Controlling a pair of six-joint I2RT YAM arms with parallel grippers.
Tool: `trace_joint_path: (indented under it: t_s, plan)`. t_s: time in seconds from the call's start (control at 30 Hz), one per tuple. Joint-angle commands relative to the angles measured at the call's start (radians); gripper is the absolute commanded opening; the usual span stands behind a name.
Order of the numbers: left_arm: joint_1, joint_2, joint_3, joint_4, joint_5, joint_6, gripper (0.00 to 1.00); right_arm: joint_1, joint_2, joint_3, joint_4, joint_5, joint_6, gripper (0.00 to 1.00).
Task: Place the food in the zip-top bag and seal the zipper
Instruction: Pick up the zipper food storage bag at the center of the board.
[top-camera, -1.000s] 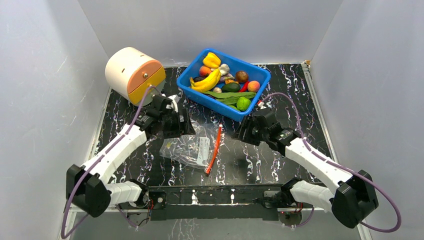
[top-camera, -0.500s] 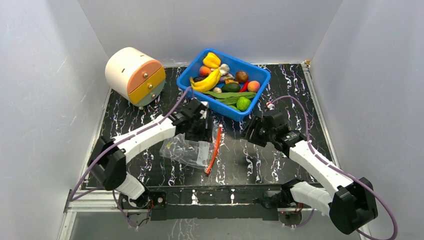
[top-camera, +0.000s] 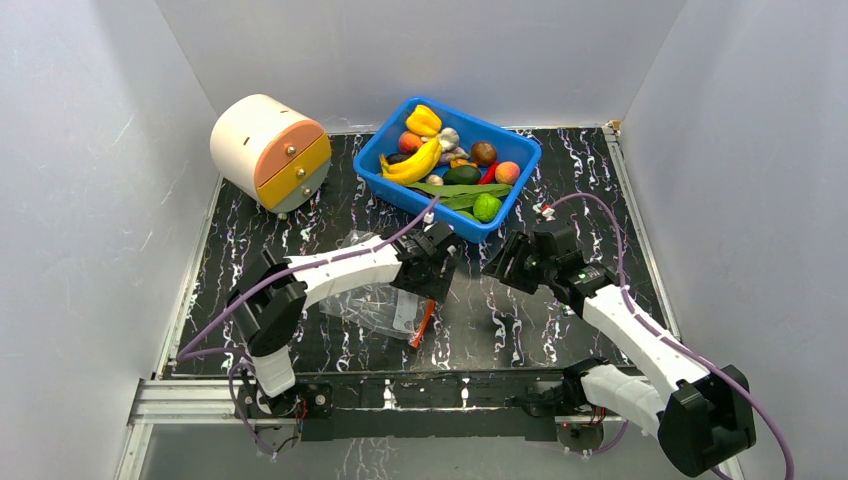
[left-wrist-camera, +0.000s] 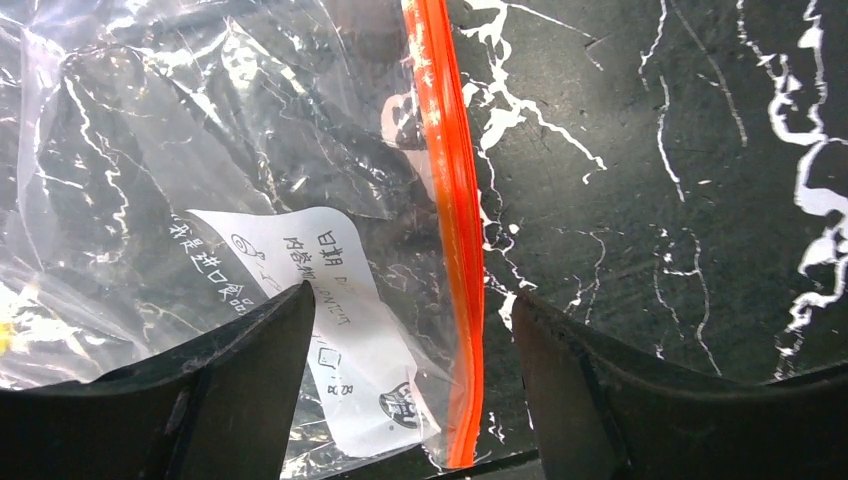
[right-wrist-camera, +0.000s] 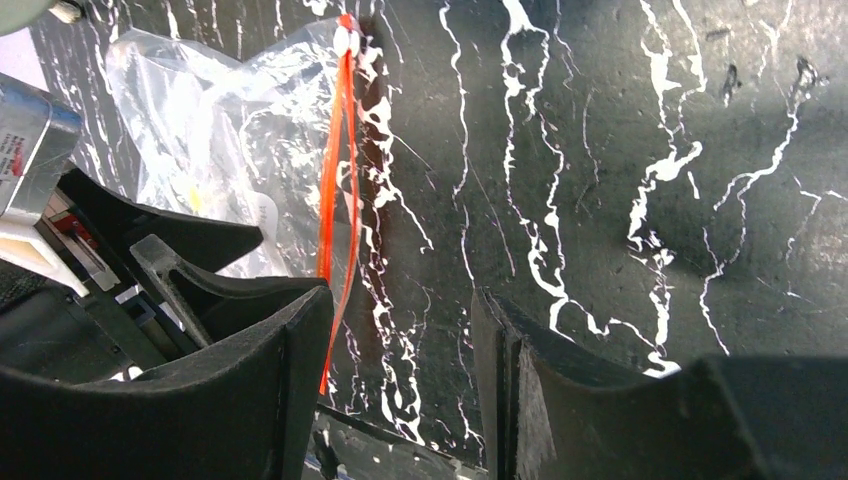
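Black tabletop veined with white fills the overhead view, with pale grey walls on three sides. Bare room lies along its right side and near edge. At the back, a blue bin holds the food, and a round cream drawer unit stands to its left. The zip-top bag lies flat near the front. The left pincer is over the bag's mouth and hides the upper part of the zipper. A second ago this arm was higher up and further left. The right pincer has scarcely moved.

Seen from the left wrist, the left pincer is spread wide and holds nothing. The orange-red zipper runs between its fingers, with the crinkled bag to the left.

Seen from the right wrist, the right pincer is parted and empty over bare tabletop. The zipper lies just to its left.
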Motion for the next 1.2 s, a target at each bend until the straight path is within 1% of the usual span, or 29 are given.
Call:
trace_joint_path:
  t_s: [0.0,0.1,0.23,0.43,0.5,0.57,0.63,0.67,0.77,0.87,0.97,1.03,1.1,1.13,1.17]
  plan:
    - [-0.036,0.024,0.043,-0.038,-0.127,0.012,0.71,-0.011,-0.018,-0.022,0.025,-0.012,-0.009,0.51]
    - [-0.066,0.045,0.042,-0.054,-0.191,0.006,0.7,-0.012,-0.022,-0.03,0.019,-0.015,-0.01,0.51]
    - [-0.095,0.059,0.033,-0.055,-0.242,0.008,0.68,-0.013,-0.038,-0.037,0.015,-0.013,-0.011,0.5]
    - [-0.118,0.072,0.02,-0.062,-0.299,-0.011,0.61,-0.013,-0.042,-0.019,0.0,-0.013,-0.018,0.5]
    - [-0.123,0.062,0.006,-0.053,-0.3,-0.018,0.55,-0.013,-0.045,-0.02,0.005,-0.019,-0.014,0.5]
    - [-0.126,0.047,-0.008,-0.042,-0.294,-0.025,0.46,-0.012,-0.046,-0.03,0.017,-0.041,-0.004,0.5]
    - [-0.127,0.031,-0.019,-0.033,-0.29,-0.033,0.4,-0.012,-0.048,-0.046,0.036,-0.069,0.015,0.5]
    - [-0.127,0.026,-0.024,-0.029,-0.29,-0.036,0.36,-0.012,-0.05,-0.052,0.04,-0.076,0.024,0.49]
    - [-0.128,0.011,-0.038,-0.027,-0.297,-0.053,0.29,-0.012,-0.068,-0.085,0.073,-0.103,0.062,0.49]
    - [-0.127,0.003,-0.055,-0.016,-0.304,-0.061,0.29,-0.013,-0.092,-0.122,0.122,-0.13,0.113,0.49]
    - [-0.127,0.015,-0.069,-0.013,-0.334,-0.069,0.37,-0.013,-0.106,-0.145,0.147,-0.147,0.144,0.49]
    - [-0.129,0.029,-0.072,-0.024,-0.374,-0.078,0.38,-0.013,-0.111,-0.142,0.137,-0.144,0.148,0.48]
    - [-0.134,0.031,-0.076,-0.025,-0.394,-0.071,0.36,-0.012,-0.121,-0.129,0.121,-0.136,0.137,0.48]
    - [-0.137,0.025,-0.079,-0.021,-0.398,-0.067,0.32,-0.013,-0.128,-0.122,0.113,-0.131,0.13,0.48]
    - [-0.141,0.015,-0.082,-0.016,-0.397,-0.063,0.26,-0.012,-0.133,-0.114,0.105,-0.124,0.126,0.48]
